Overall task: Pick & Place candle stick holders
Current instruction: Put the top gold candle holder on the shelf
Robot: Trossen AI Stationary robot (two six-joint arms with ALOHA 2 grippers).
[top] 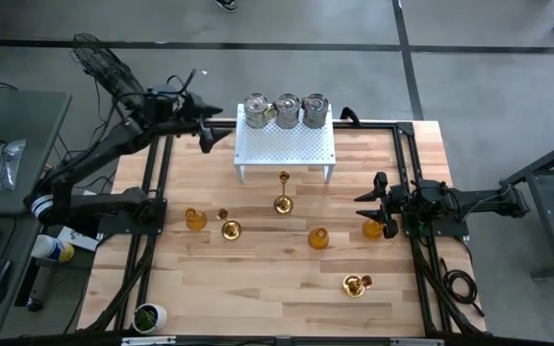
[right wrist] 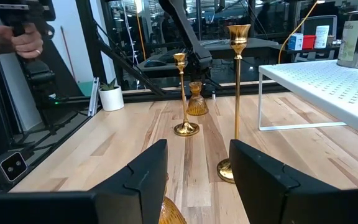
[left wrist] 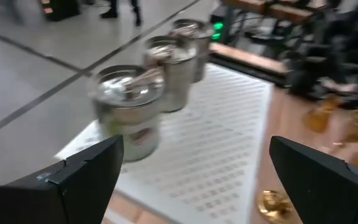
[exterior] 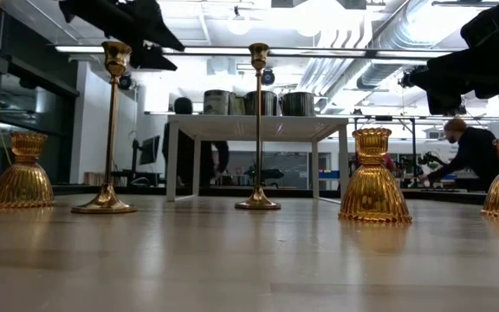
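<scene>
Three silver-grey metal holders (top: 286, 111) stand in a row on the back of the white perforated stand (top: 287, 149). My left gripper (top: 206, 135) is open and in the air by the stand's left end; its wrist view shows the nearest holder (left wrist: 129, 109) ahead of its fingers. Three amber glass cups (top: 195, 219) (top: 318, 237) (top: 372, 229) stand on the table. A tall slim gold holder (top: 283, 204) and a shorter gold one (top: 230, 229) stand upright; another gold one (top: 357, 284) stands near the front. My right gripper (top: 373, 208) is part open in the air near the right amber cup; the middle cup shows between its fingers (right wrist: 173, 214).
A small white pot with a green plant (top: 149, 314) stands at the table's front left corner. Dark rails (top: 152, 192) (top: 414, 183) run along both sides. Bare wood lies in front of the stand and at front centre. A person's hand (right wrist: 17, 37) shows beyond the table.
</scene>
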